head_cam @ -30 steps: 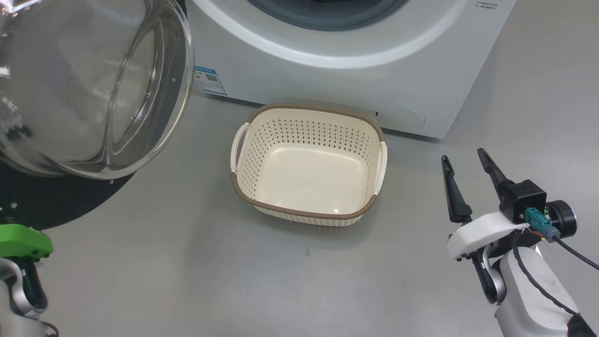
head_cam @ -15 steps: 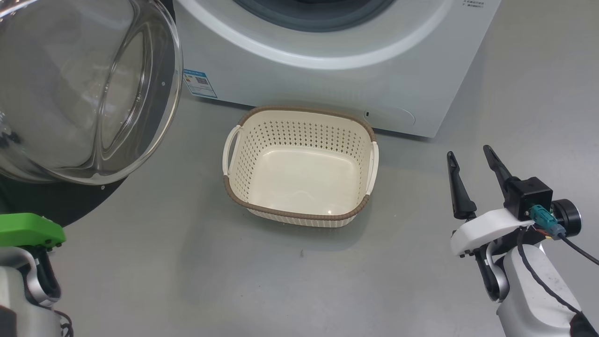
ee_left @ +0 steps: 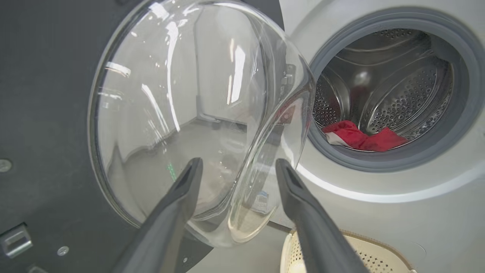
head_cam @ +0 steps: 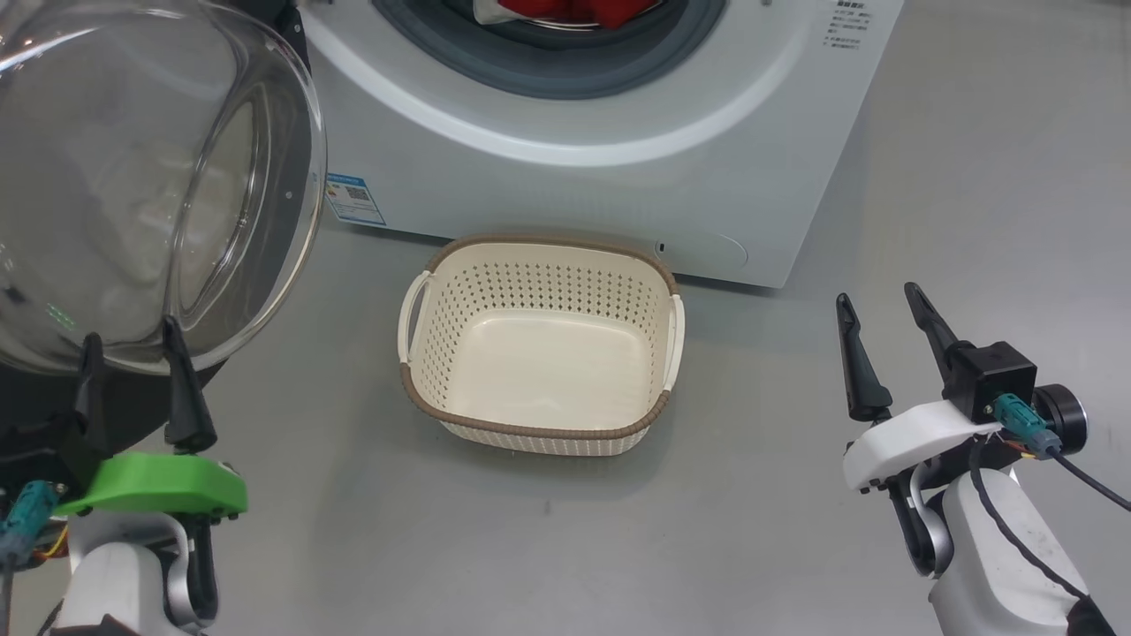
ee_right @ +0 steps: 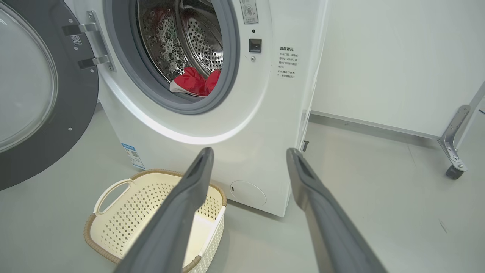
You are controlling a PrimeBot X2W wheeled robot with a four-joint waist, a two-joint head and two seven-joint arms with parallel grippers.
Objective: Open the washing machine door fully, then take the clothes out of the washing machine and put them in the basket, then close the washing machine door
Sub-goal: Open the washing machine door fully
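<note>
Left tool near door

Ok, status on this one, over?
Left gripper and right gripper open, holding nothing. Washing machine door swung open; clothes in the drum, basket empty below. Nothing seen in the way.

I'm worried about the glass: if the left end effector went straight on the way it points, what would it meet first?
Probably the washing machine door: the left end effector, jaws open, points at the lower part of its bulging glass bowl. How near it is, the views don't settle.
</note>
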